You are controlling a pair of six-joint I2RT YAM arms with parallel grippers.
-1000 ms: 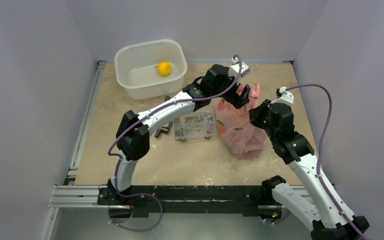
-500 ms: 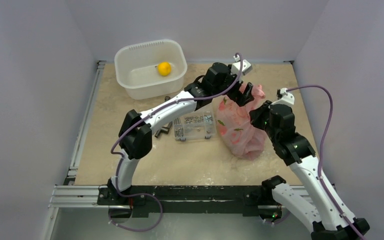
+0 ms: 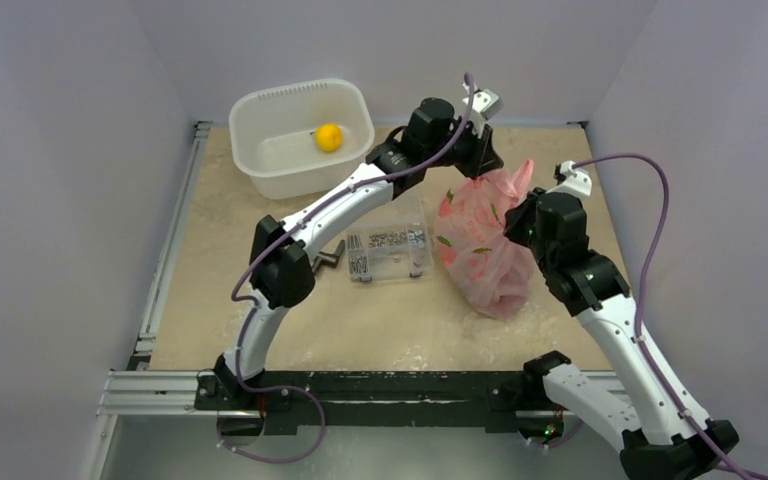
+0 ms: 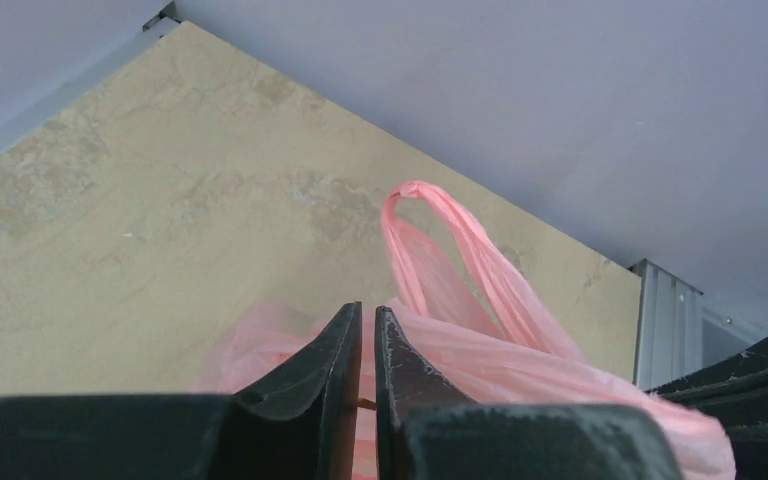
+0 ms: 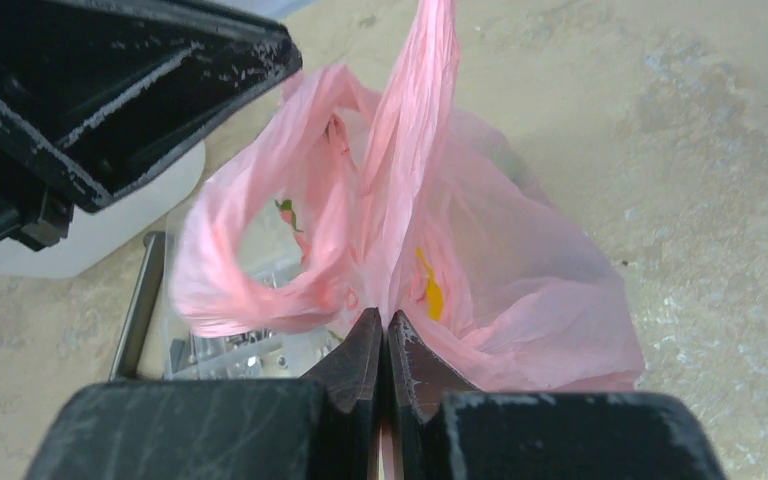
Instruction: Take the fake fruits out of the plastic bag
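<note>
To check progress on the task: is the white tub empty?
No, one round yellow fruit lies inside the white tub in the top view.

Your plastic bag (image 3: 482,240) stands well to the right of the white tub (image 3: 295,183) and nearer you; it is thin pink film, crinkled and translucent; its mouth is drawn up, pinched by the left gripper (image 4: 368,312) at the far rim and by the right gripper (image 5: 382,320) at the near rim; one loop handle (image 4: 440,230) arches free; a yellow shape (image 5: 430,290) shows through the film low inside; green and red spots could be fruit or print; one round yellow fruit (image 3: 329,137) lies inside the tub, right of its middle.
</note>
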